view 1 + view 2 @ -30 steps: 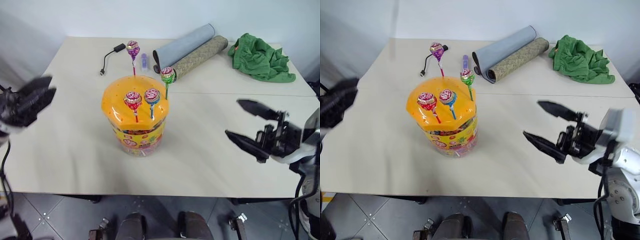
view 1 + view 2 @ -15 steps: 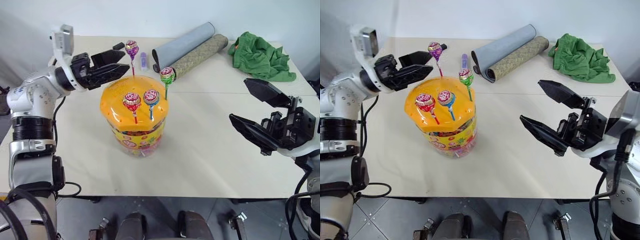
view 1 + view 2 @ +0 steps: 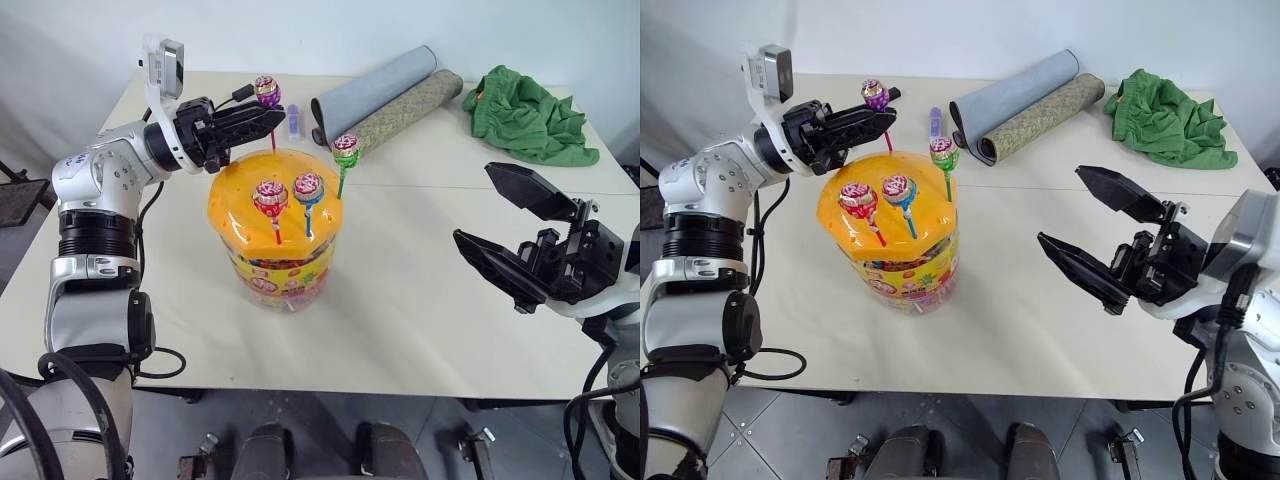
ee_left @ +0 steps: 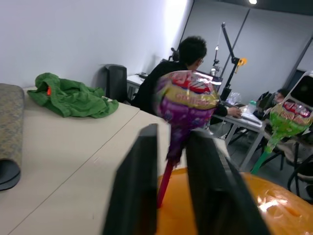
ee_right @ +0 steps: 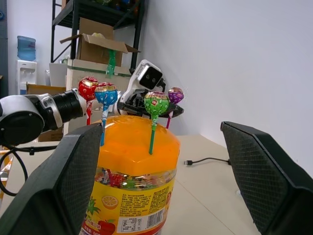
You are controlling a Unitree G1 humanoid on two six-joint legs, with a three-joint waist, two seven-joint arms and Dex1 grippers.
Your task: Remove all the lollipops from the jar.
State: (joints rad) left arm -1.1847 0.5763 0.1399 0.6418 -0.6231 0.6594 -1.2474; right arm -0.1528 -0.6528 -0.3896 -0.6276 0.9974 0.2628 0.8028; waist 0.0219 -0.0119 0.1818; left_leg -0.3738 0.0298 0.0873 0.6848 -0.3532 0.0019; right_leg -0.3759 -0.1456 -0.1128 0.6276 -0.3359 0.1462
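While the jar [image 3: 272, 232] stands mid-table [image 3: 420, 300] with four lollipops in its orange lid, the left gripper [image 3: 268, 118] pinches the purple lollipop's [image 3: 266, 91] stick. Well off to the right, the right gripper [image 3: 505, 228] hangs spread wide, holding nothing.

From my station, the left wrist view blurs the two fingers [image 4: 132, 196] of the left gripper [image 4: 171, 188], and most of the red stick of the purple lollipop [image 4: 186, 100] shows between them; I cannot confirm contact with the stick. The jar [image 4: 254, 205] is cut off by that picture's edge, showing just part of its orange lid. The rolled mat [image 4: 10, 142] is likewise cut off. In the right wrist view, the right gripper [image 5: 161, 186] covers the jar's left edge. Label print is too small to read.
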